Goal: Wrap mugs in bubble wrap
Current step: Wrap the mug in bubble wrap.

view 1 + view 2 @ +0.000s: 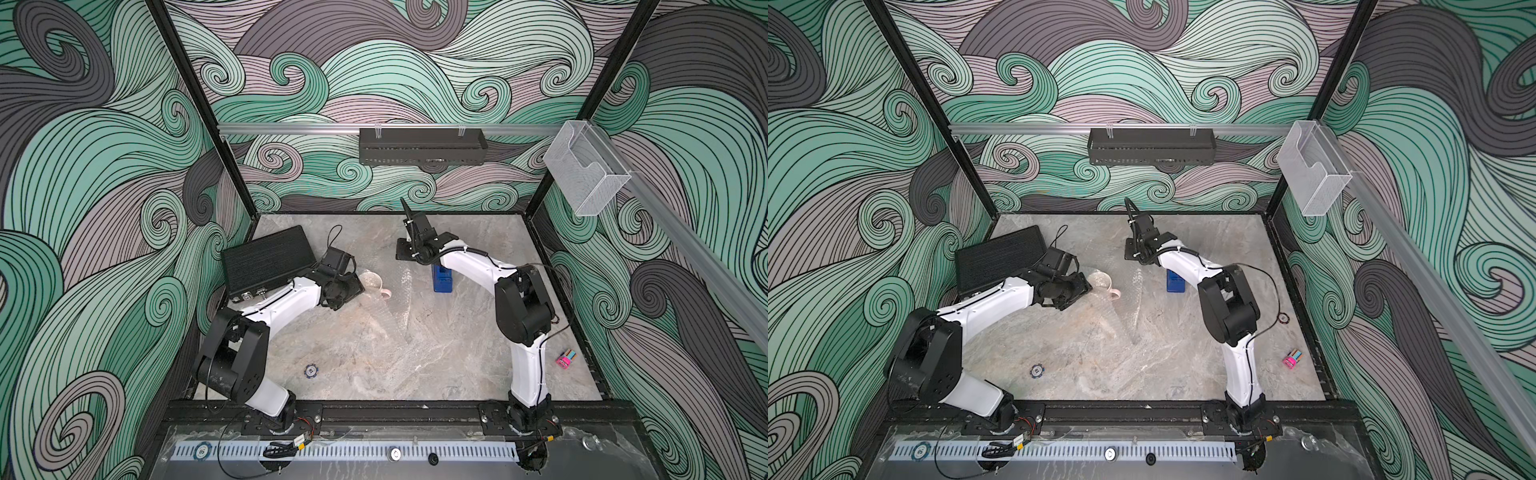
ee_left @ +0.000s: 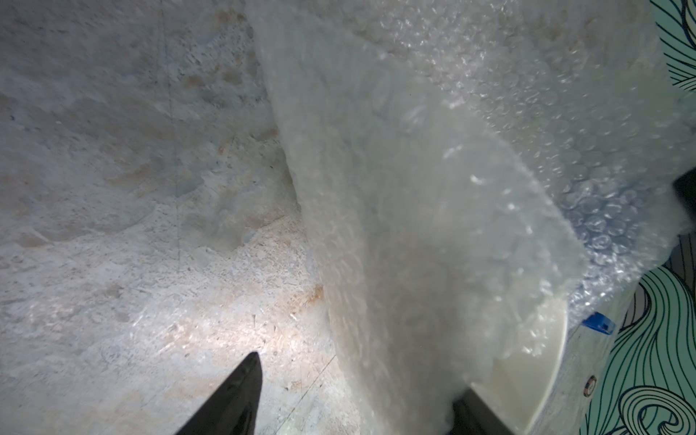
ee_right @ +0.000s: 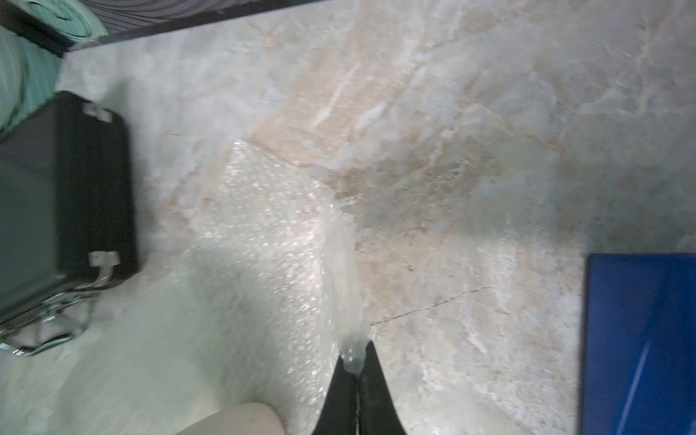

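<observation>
R hand (image 3: 356,352) pinching bubble wrap (image 3: 263,233) edge, L hand (image 2: 361,373) spread, prob. straddling mug (image 2: 527,380) wall

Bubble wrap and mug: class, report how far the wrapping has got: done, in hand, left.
Done: the mug stands upright on the bubble wrap, a fold over part of its body in the left wrist view. In hand: the right tool is shut on the wrap's edge; the left tool stands open beside the mug. Left: handle and rim show bare; the wrap is not closed round.
</observation>
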